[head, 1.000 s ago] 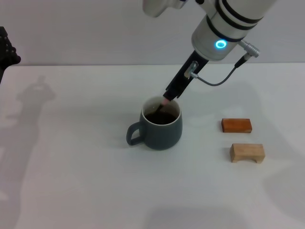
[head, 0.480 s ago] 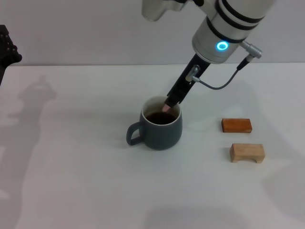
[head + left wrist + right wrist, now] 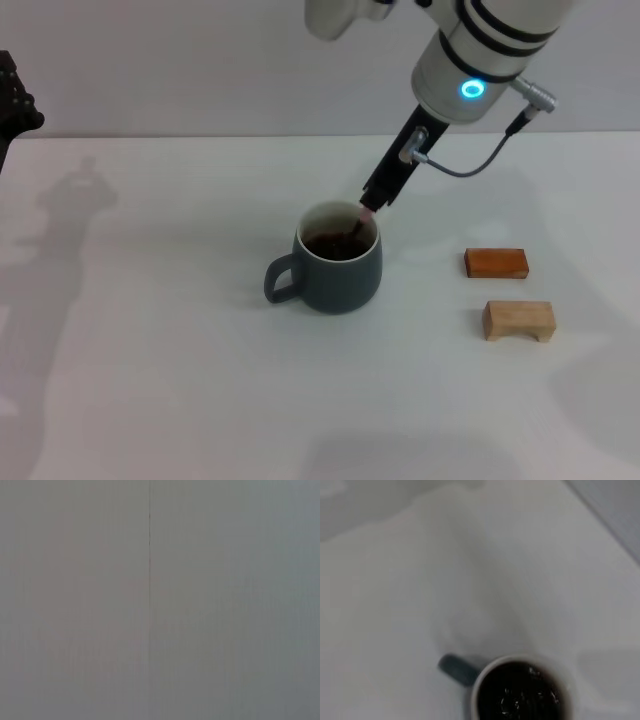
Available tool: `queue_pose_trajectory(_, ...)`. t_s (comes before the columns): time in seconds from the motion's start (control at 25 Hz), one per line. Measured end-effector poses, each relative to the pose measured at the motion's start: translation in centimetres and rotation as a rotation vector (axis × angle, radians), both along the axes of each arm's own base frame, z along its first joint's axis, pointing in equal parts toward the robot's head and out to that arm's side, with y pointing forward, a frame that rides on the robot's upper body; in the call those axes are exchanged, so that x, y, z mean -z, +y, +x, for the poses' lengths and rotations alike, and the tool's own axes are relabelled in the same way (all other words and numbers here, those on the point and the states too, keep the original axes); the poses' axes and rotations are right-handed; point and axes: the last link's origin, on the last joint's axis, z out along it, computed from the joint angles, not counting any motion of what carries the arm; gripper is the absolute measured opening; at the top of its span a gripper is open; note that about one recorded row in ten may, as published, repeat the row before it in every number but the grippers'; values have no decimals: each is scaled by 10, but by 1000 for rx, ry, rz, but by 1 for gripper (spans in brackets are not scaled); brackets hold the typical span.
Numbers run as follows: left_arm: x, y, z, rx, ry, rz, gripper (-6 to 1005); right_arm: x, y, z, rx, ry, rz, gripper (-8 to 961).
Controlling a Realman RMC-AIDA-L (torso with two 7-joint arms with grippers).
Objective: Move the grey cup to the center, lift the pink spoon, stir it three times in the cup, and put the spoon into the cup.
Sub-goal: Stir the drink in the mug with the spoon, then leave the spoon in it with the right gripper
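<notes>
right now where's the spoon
In the head view the spoon leans in the cup at mid-table, its handle held by the right gripper over the cup's far right rim.

The pink spoon (image 3: pixel 358 223) is held slanted into the grey cup (image 3: pixel 335 262) by the right hand (image 3: pixel 372 200) above the white worktop (image 3: pixel 150 350).

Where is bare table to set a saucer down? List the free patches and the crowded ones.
Free: the wide table stretch left of the grey cup handle, and the front strip below the cup. Crowded: right of the cup, where the orange block and wooden block lie, and behind the cup, where the right hand holds the pink spoon.
</notes>
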Motion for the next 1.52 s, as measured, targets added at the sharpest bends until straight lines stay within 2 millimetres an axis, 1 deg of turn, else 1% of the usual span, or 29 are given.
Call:
queue_pose_trajectory(0.08, 0, 0, 0, 0, 0, 0, -2, 4, -7, -3, 14, 24, -42, 119)
queue_pose_trajectory(0.16, 0, 0, 0, 0, 0, 0, -2, 5, -8, -5, 15, 34, -50, 119)
queue_pose_trajectory(0.28, 0, 0, 0, 0, 1, 0, -2, 5, -2, -10, -7, 61, -15, 119)
queue_pose_trajectory(0.52, 0, 0, 0, -1, 0, 0, -2, 0, 5, -4, -12, 21, 32, 119)
queue_pose_trajectory(0.6, 0, 0, 0, 0, -1, 0, -2, 1, 1, -2, 1, 6, 12, 119)
queue_pose_trajectory(0.68, 0, 0, 0, -1, -1, 0, -2, 5, -7, -3, 15, 13, -41, 119)
queue_pose_trajectory(0.8, 1, 0, 0, 0, -1, 0, -2, 8, -10, -5, 16, 43, -60, 119)
queue_pose_trajectory(1.0, 1, 0, 0, 0, -1, 0, -2, 9, -4, -5, 9, 74, -21, 119)
queue_pose_trajectory(1.36, 0, -1, 0, 0, -1, 1, -2, 10, -3, -3, 9, 62, -19, 119)
queue_pose_trajectory(1.52, 0, 0, 0, 1, -1, 2, -2, 9, -2, -1, -10, 30, -10, 119)
